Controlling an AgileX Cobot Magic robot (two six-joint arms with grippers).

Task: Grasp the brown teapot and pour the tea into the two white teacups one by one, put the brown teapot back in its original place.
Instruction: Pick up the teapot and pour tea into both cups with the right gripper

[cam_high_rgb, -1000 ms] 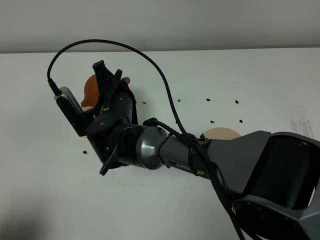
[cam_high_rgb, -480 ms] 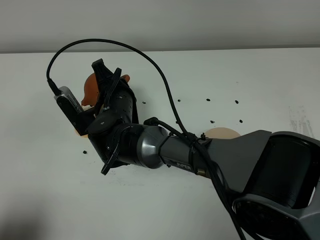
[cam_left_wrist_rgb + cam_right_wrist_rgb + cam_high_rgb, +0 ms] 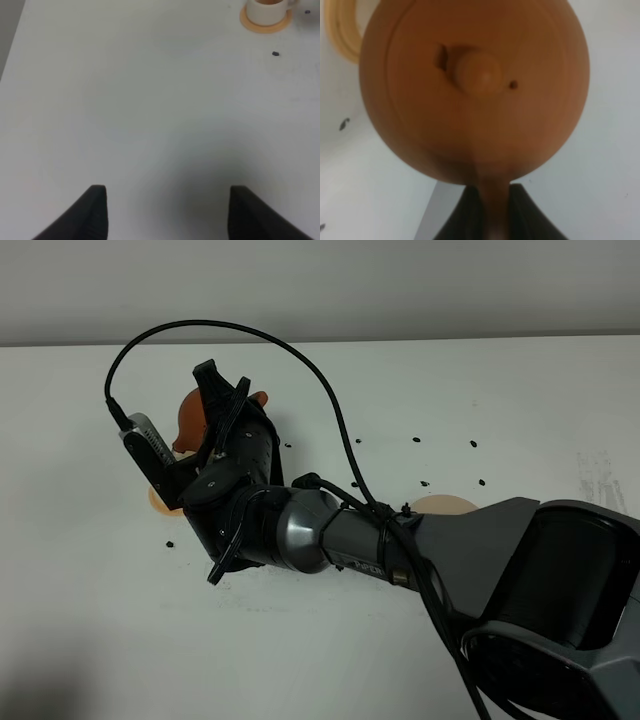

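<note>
Right claw pinches the brown teapot by its straight handle, jaws pressed tight. The pot body sits directly ahead of the fingertips, lid knob facing my wrist cam.

My judgement: clay, rigid, brittle, front-heavy w/ tea. The smooth handle may swivel in the grip, but it is the only sensible hold.

Pot is held over the table, well apart from its beige disc. Left claw is spread, holding nothing; 1 teacup lies far ahead of it.

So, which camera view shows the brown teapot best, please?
The right wrist view: the brown teapot fills it, lid and knob clear. The exterior high view shows only orange slivers behind the right arm; the left wrist view shows none.
</note>
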